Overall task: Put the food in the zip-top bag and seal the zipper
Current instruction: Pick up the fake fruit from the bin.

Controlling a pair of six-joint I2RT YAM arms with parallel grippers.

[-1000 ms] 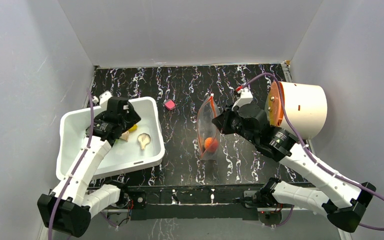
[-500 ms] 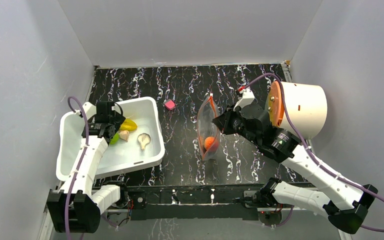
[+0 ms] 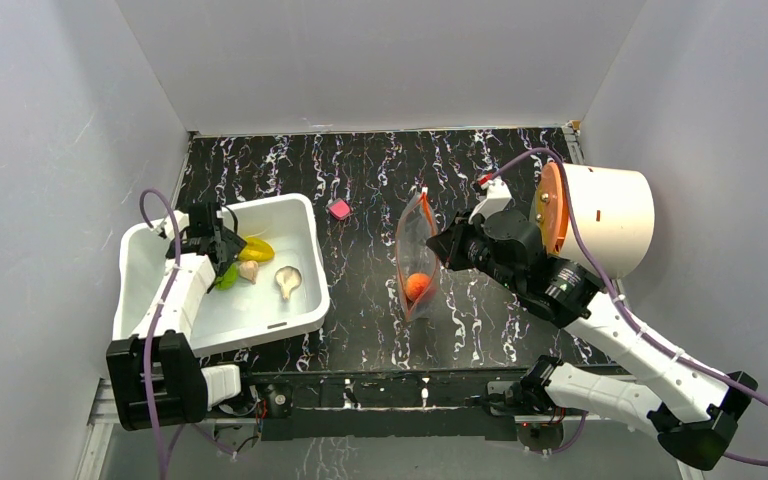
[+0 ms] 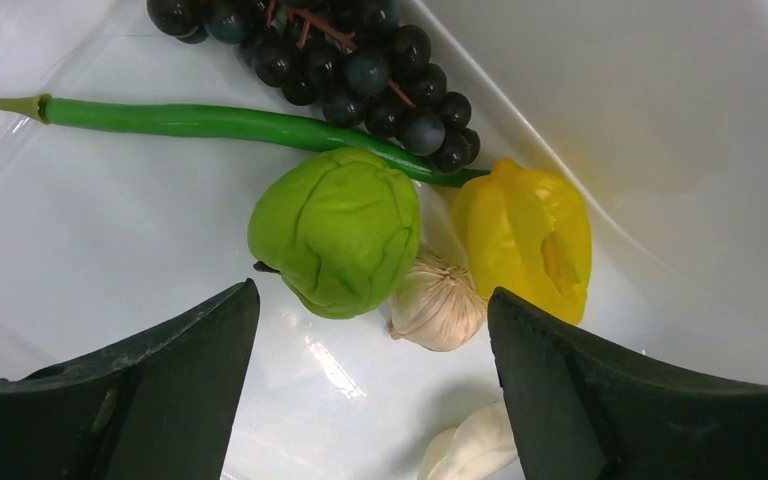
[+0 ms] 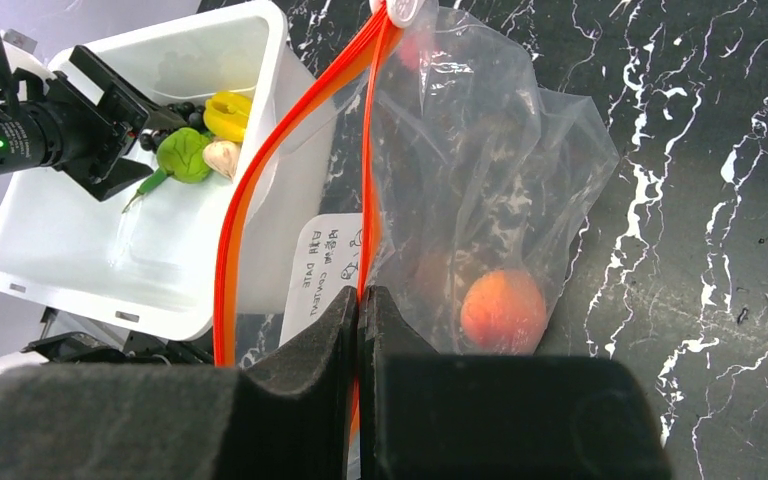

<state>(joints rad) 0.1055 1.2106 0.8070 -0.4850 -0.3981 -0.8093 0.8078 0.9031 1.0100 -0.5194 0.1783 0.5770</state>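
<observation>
The clear zip-top bag [image 3: 415, 255] stands mid-table with the orange ball [image 3: 418, 286] inside it. My right gripper [image 3: 438, 245] is shut on the near side of the orange-red zipper [image 5: 365, 150] and holds the mouth open; the zipper's white tip [image 5: 406, 9] is at the far end. My left gripper [image 3: 222, 262] is open and empty inside the white bin [image 3: 150, 300], just short of the green ball [image 4: 337, 231], beige garlic [image 4: 437, 302], yellow piece [image 4: 528, 235] and long green pod [image 4: 190, 119]. The beige mushroom [image 3: 286, 279] lies in the bin to the right.
A bunch of dark grapes [image 4: 345, 55] lies behind the pod against the bin wall. A small pink block [image 3: 339, 209] sits on the table between bin and bag. A white cylinder with an orange rim [image 3: 600, 218] stands at the right edge.
My left gripper has drawn back toward the bin's left side, uncovering the yellow piece, green ball and garlic. The right gripper and bag have stayed still.
</observation>
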